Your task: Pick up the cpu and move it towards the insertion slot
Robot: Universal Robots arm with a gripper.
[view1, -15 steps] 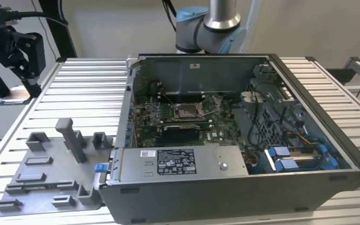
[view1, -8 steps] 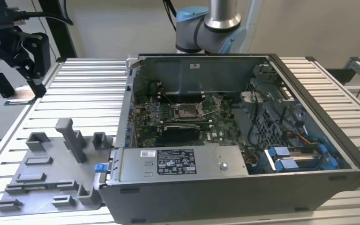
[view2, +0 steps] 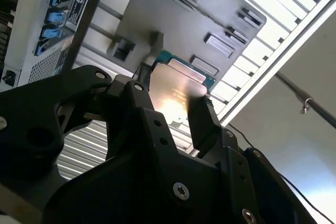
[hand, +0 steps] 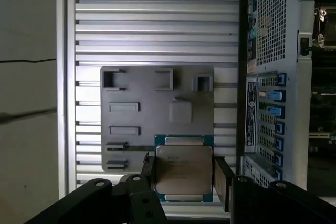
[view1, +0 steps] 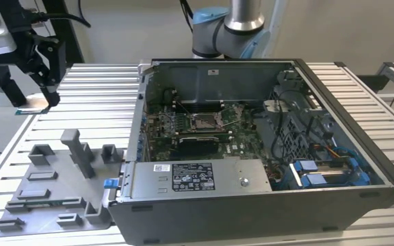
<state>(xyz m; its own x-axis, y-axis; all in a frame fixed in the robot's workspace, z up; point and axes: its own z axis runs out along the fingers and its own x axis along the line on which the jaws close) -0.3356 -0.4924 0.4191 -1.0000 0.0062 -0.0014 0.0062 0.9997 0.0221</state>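
Ribbed aluminium table (view1: 87, 87): two black fingers (hand: 224, 182) of the gripper (hand: 186, 179) are closed on opposite edges of the cpu (hand: 184, 166), a silvery square chip. It is held flat in the air outside the open computer case (view1: 266, 195), well apart from it and above the grey plastic tray (view1: 53, 189) that sits just beside the case. Inside the case, the insertion slot (view1: 205, 121) sits on the green circuit board (view1: 238, 141). The chip looks light, stiff and thin, probably slippery on its metal top and fragile underneath, so its bare edges seem the right place to hold it.
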